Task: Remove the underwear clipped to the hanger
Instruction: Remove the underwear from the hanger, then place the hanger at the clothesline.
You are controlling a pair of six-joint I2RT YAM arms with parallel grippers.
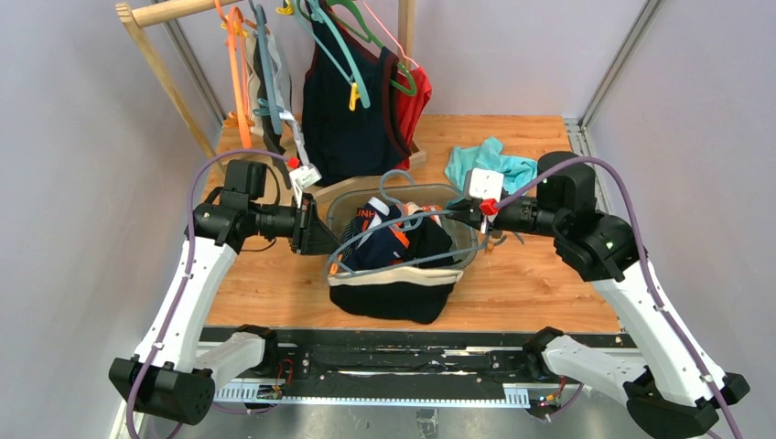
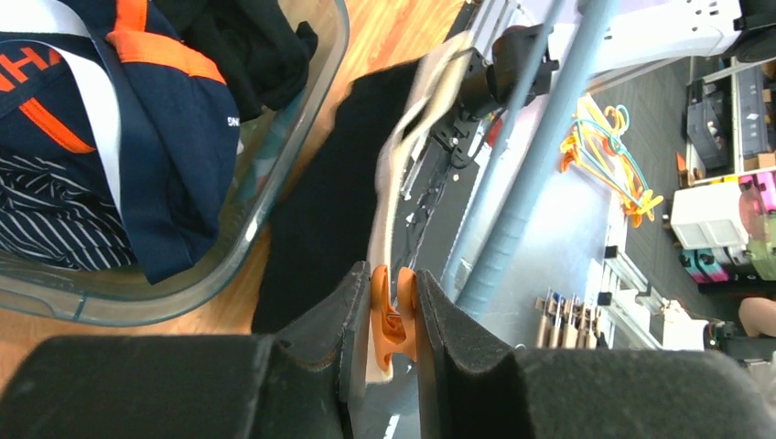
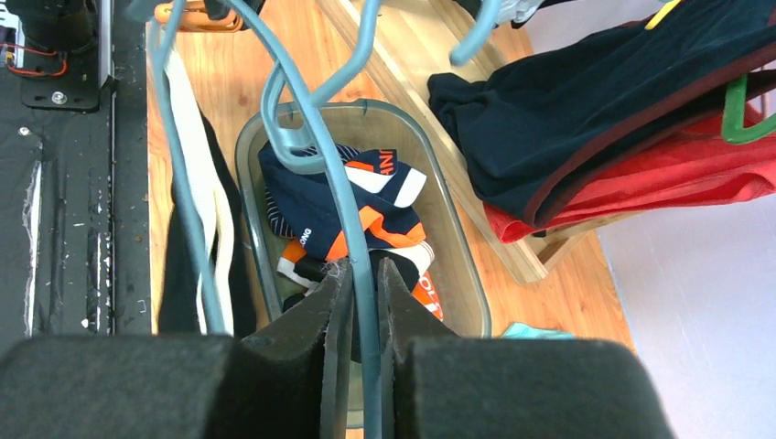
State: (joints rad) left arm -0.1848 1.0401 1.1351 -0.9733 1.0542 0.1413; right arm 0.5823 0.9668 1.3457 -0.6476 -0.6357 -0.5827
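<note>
Right gripper (image 3: 359,274) clamps hanger (image 3: 352,210) above clear bin (image 3: 393,107) holding navy-orange clothes (image 3: 320,197).

Wooden counter (image 1: 549,283) with a clear plastic tub (image 1: 340,208) near its middle. Teal cloth (image 1: 494,165) crumpled just behind the tub's right end. At the back left, a wooden rack (image 1: 158,64) hung with a navy tank top (image 1: 343,119), a red garment (image 1: 416,101) behind it, an orange hanger (image 1: 236,69) further left.
</note>
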